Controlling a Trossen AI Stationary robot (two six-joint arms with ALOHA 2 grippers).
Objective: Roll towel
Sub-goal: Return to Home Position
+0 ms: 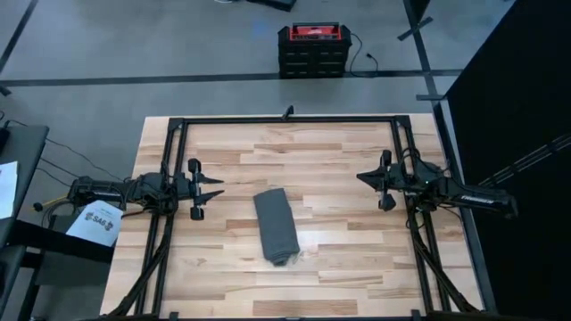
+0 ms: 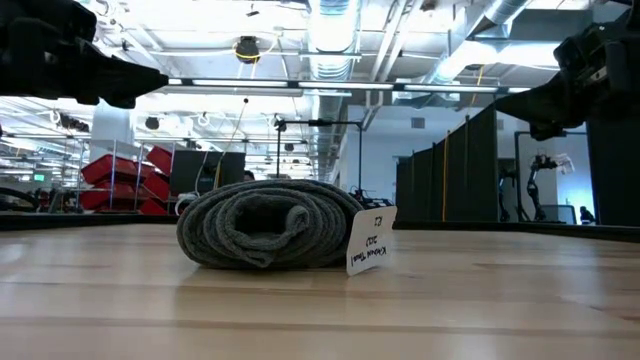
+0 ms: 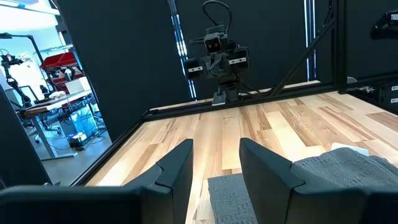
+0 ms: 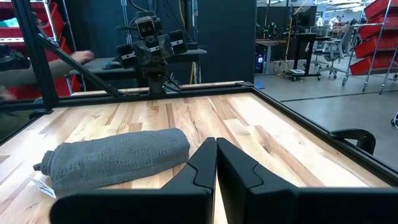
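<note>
Towel (image 1: pixel 276 226) is seen rolled up on the table (image 1: pixel 357 259), between both end effectors and touched by neither. Left end effector (image 1: pixel 219 187) is held apart; right end effector (image 1: pixel 360 177) is pressed together.

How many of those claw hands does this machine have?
2. The left gripper, open, hangs over the left side of the table; the right gripper, shut, over its right side. The rolled towel lies between them. None looks hidden.
</note>
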